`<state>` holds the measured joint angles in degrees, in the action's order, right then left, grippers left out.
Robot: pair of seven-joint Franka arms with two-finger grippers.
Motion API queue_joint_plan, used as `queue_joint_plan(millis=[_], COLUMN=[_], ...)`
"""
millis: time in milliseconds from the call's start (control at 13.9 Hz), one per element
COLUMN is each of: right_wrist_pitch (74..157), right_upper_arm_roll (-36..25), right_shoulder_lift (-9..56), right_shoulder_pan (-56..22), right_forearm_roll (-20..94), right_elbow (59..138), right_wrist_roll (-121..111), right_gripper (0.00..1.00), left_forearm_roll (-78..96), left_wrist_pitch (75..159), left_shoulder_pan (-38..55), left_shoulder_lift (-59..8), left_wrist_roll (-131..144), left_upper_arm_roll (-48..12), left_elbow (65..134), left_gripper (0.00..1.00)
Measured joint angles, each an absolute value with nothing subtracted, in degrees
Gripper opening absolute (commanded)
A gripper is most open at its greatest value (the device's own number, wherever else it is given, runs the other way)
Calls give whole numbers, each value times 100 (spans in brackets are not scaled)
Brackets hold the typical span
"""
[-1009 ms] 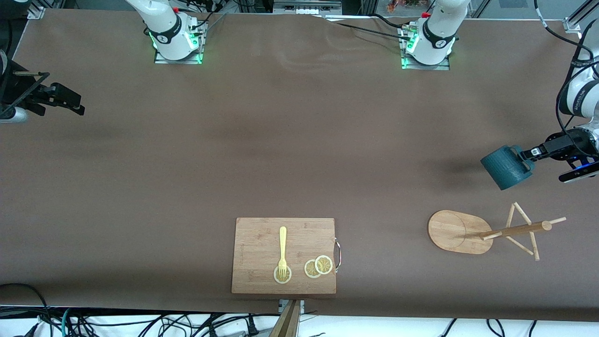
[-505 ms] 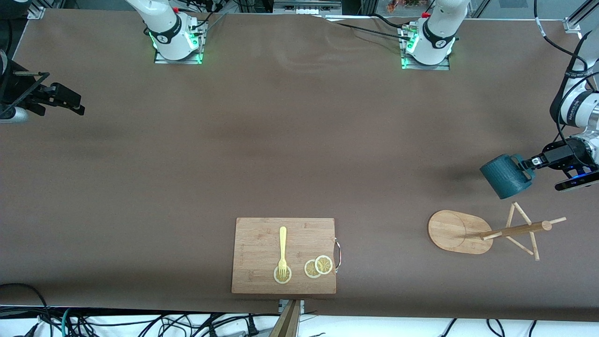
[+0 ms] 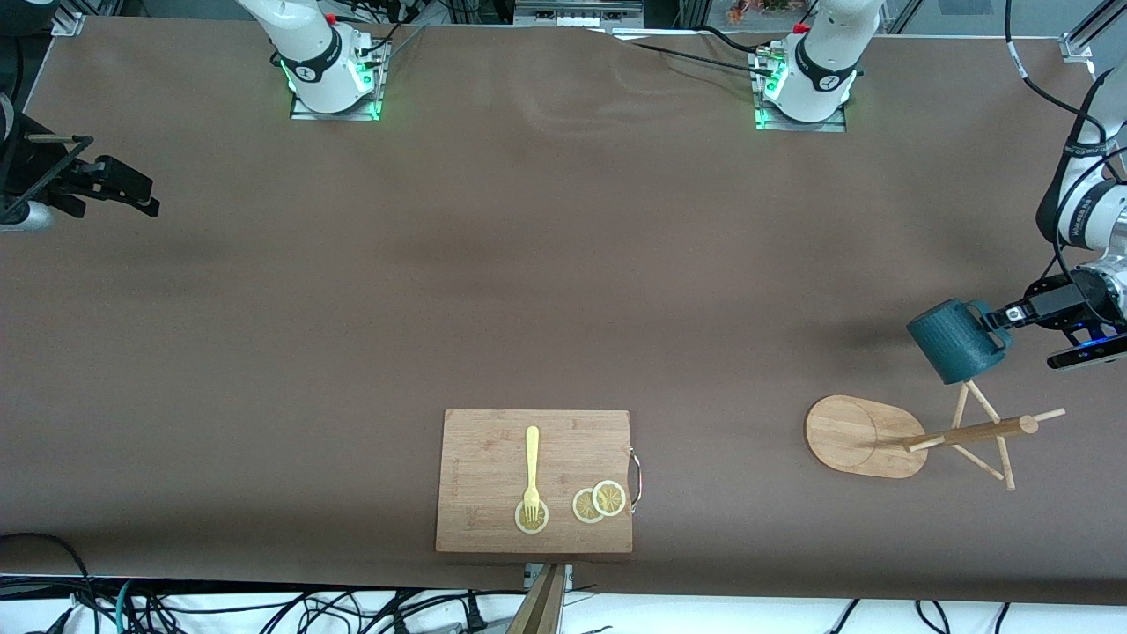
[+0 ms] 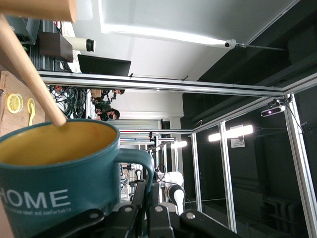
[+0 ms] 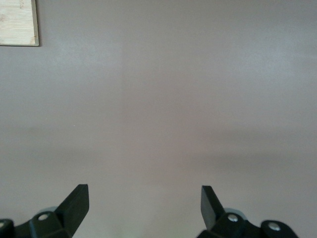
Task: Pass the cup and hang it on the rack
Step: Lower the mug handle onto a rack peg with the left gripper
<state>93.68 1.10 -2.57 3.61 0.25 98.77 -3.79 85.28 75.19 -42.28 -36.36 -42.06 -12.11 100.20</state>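
At the front view's right edge the left hand [image 3: 1004, 317], clamped on the teal cup's [image 3: 955, 342] handle, has carried it level over to the rack's [image 3: 968, 433] upper peg, so hanging looks imminent; the right hand [image 5: 144, 201] waits wide.

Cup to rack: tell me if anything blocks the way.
Nothing visible does. The left gripper holds the cup by its handle right over the rack, a peg tip at the cup's rim.
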Motion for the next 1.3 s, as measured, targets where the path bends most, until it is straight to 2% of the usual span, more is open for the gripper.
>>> queue_joint_plan(millis=[1298], right_wrist_pitch=[9363], right_upper_arm_roll=[110], right_shoulder_lift=[-257], right_shoulder_pan=[361], right_forearm_roll=[25], right_elbow=[9877], right_wrist_roll=[-379], right_gripper=[100], left_forearm_roll=[9049], left_wrist_pitch=[7519], left_shoulder_pan=[-4216], left_shoulder_lift=[-4592], left_wrist_roll=[-3665], left_upper_arm_roll=[-1219], left_elbow=[9142], left_gripper=[0])
